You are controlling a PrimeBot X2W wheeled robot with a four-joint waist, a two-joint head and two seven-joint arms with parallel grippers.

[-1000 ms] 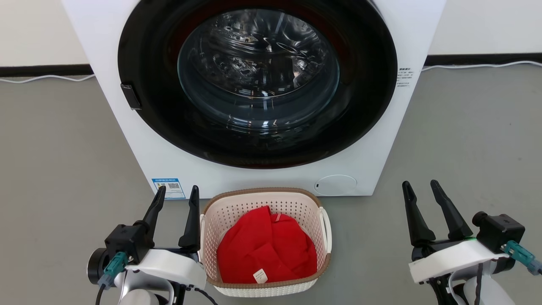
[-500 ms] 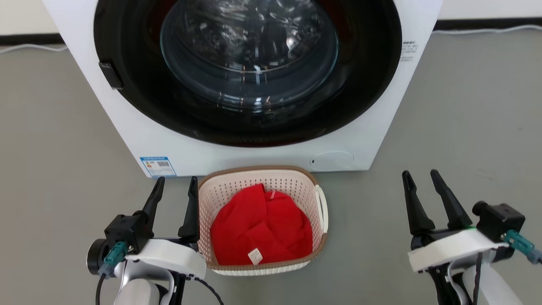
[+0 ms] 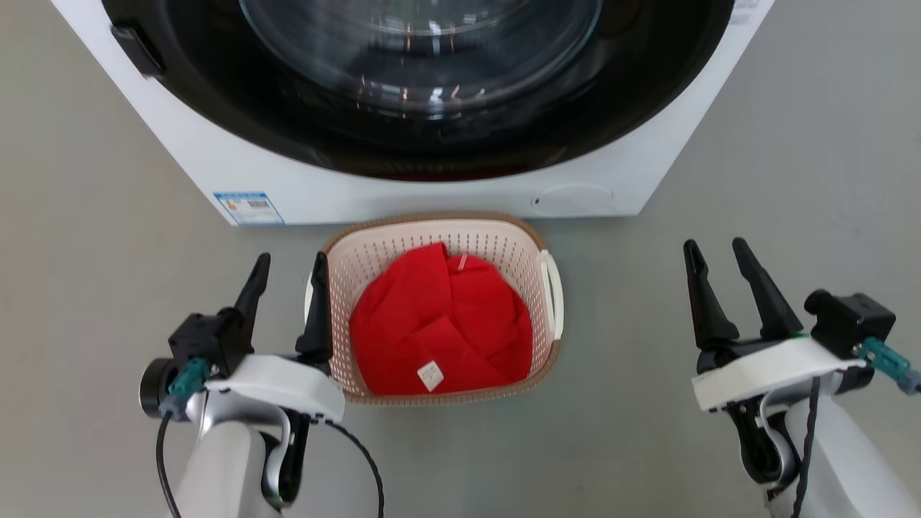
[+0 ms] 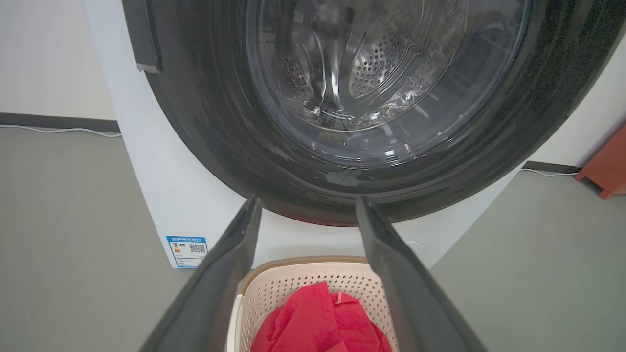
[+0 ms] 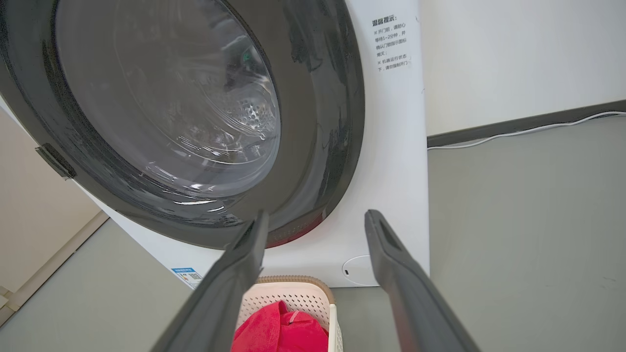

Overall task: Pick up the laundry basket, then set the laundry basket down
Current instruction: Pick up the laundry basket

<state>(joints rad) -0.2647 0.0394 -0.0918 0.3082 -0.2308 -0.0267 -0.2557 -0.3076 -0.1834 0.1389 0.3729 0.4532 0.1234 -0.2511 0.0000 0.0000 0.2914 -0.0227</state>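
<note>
The laundry basket point(image 3: 496, 248), cream-white with a brown rim, sits on the grey floor just before the washer, a red cloth point(image 3: 439, 327) inside it. Its white loop handle point(image 3: 552, 291) shows on the right side. My left gripper point(image 3: 289, 265) stands open at the basket's left side, its inner finger point(image 3: 317, 309) not yet touching the rim there. My right gripper point(image 3: 714, 248) is open and empty, well to the right of the basket. The basket point(image 4: 313, 281) appears between the fingers in the left wrist view, and the basket point(image 5: 303, 296) sits low in the right wrist view.
The white washer point(image 3: 403, 191) with its closed dark round door point(image 3: 424, 86) stands directly behind the basket. Bare grey floor point(image 3: 791, 165) lies to both sides. A white cable point(image 5: 528, 129) runs along the wall base, and a reddish-brown object point(image 4: 609, 168) stands at the far right.
The head camera has tilted down, so washer and basket sit higher in view. My left gripper has moved down toward the basket's left rim. The right gripper has stayed open.
</note>
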